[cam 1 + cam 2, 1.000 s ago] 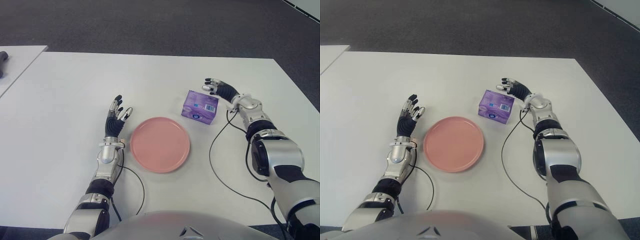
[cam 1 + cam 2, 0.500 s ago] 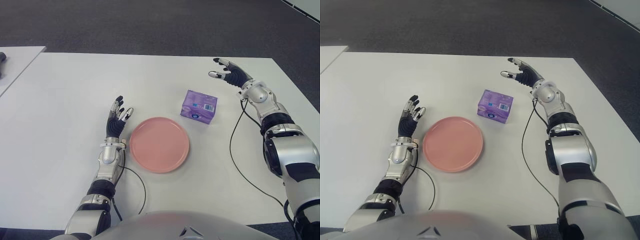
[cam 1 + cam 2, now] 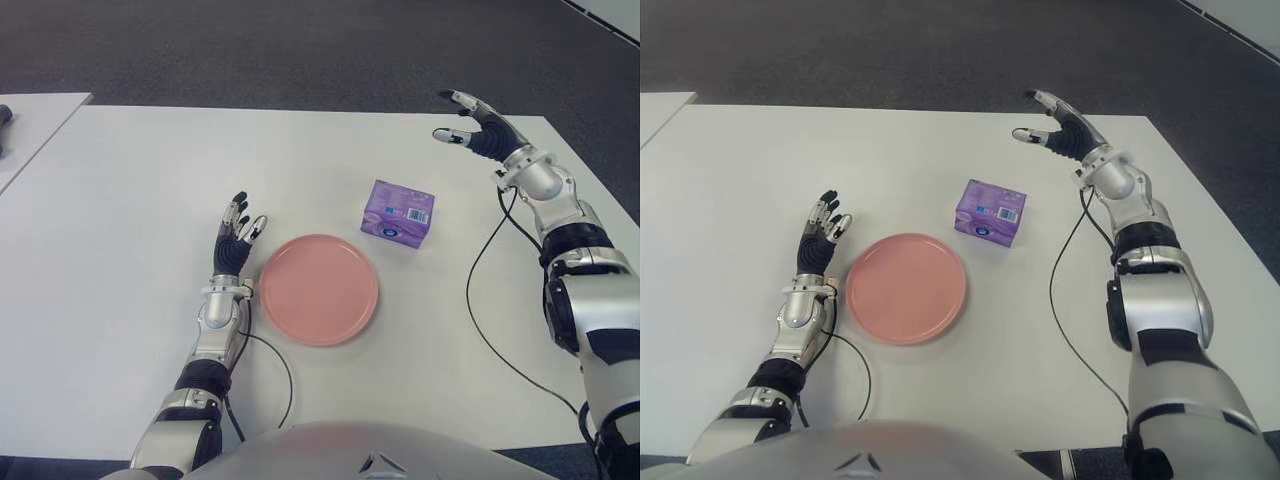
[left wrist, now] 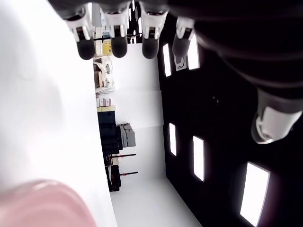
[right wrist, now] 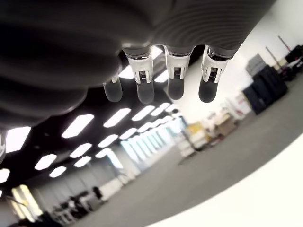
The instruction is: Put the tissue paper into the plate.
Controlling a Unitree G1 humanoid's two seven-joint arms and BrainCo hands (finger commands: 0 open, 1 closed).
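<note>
A purple tissue pack (image 3: 398, 212) lies on the white table (image 3: 140, 180), just right of and behind the round pink plate (image 3: 319, 288), which holds nothing. My right hand (image 3: 470, 125) is raised behind and to the right of the pack, well apart from it, fingers spread and holding nothing. My left hand (image 3: 235, 235) shows just left of the plate, fingers extended upward, holding nothing. In the left wrist view a blurred edge of the plate (image 4: 42, 203) shows near the hand.
A black cable (image 3: 480, 310) trails across the table from my right arm. A second white table (image 3: 25, 125) stands at the far left with a dark object on it. Dark carpet lies beyond the far edge.
My right hand has lifted from beside the tissue pack and turned. The pack, plate and left hand have not moved.
</note>
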